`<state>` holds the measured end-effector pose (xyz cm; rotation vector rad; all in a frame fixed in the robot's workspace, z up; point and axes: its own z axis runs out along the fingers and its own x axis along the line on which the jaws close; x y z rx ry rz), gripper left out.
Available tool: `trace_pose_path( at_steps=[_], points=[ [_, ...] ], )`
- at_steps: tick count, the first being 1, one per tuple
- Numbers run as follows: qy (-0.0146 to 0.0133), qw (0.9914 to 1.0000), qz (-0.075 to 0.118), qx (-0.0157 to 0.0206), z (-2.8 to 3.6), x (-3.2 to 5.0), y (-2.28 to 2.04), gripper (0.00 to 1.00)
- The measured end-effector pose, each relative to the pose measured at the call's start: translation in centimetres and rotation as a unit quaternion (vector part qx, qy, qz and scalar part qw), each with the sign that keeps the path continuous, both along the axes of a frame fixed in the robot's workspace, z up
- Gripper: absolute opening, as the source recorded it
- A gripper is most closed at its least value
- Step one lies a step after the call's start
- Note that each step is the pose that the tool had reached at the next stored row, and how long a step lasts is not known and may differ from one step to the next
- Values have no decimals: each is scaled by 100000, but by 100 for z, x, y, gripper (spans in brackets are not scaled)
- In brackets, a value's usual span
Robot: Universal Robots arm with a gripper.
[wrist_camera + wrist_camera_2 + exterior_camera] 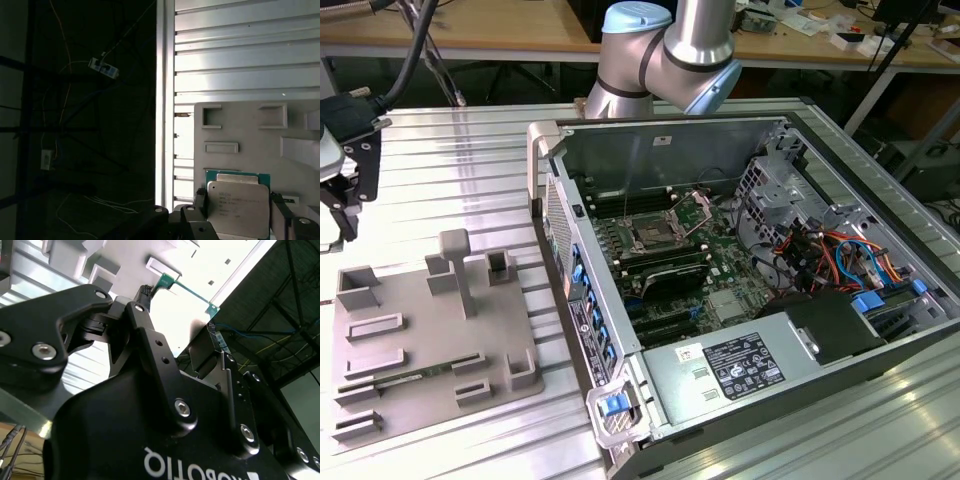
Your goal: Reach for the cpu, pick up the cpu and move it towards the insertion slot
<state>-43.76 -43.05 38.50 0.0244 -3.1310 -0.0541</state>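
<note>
The tool [342,200] hangs at the 9 o'clock edge of the exterior view, over the ribbed metal table [460,170] and just off the 11 o'clock corner of the grey plastic tray [430,335]. In the first wrist view its fingers [201,210] are pressed against two opposite edges of the cpu [239,207], pinching it. The chip lies flat between them, silvery lid toward that camera and a green rim showing. It looks raised clear of the tray's recesses, so I judge the pickup done.

The insertion slot [653,236] sits on the motherboard [720,265] inside the open computer case [660,150]. From the tool it lies at about 3 o'clock in the exterior view, well apart, with the case's near side wall standing between the two. The cpu is close to square, so it has no real long axis. What counts is keeping it level and squared to the socket frame.
</note>
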Motion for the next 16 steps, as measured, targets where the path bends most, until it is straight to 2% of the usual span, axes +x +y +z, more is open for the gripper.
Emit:
trace_pose_path(
  at_steps=[6,10,16],
  points=[
    [-1,100000,-7,-88,-4,81,0,55],
    [-1,100000,-3,-159,-7,181,0,55],
    [-4,100000,-4,-208,-10,251,0,55]
  ],
)
